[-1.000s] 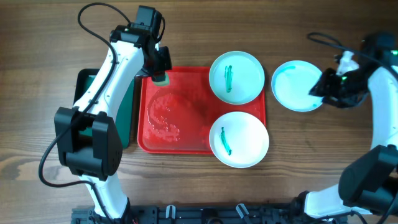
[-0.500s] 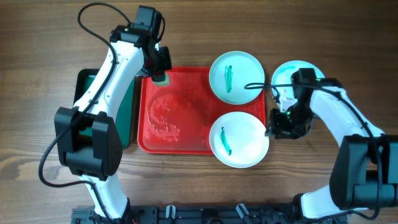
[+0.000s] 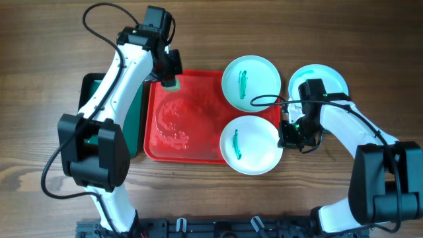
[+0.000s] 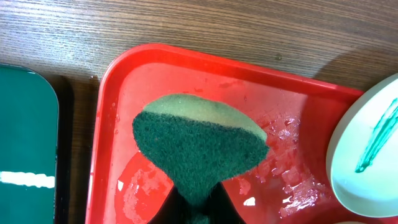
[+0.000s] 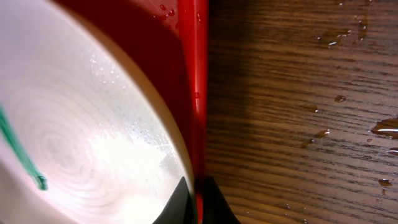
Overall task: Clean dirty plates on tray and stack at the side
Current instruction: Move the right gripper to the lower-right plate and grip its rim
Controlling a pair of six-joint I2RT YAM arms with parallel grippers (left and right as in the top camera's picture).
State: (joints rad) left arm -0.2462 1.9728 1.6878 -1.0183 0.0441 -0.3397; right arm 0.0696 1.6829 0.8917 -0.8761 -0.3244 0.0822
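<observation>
The right gripper had its jaws pressed together at the red tray's right rim, just where the edge of the near plate overhung it. In the right wrist view the red rim ran down between the fingertips while the plate's edge curved to the inner one. It could not be told whether plate, rim or both were caught. The left gripper was clamped on a green-faced sponge, held over the tray's far left corner, apart from every plate.

Judged from this, the task was at an early stage. The near plate carried a green smear, and so did the far plate at the tray's far right corner. Neither looked wiped. A third plate lay on the table just right of the tray, alone, so there was no stack yet. Suds or water lay on the tray's left half.

The right arm crossed the third plate, so whether that plate was clean was unclear. The left arm covered much of a green tray left of the red one. The sponge was not touching the tray floor.
</observation>
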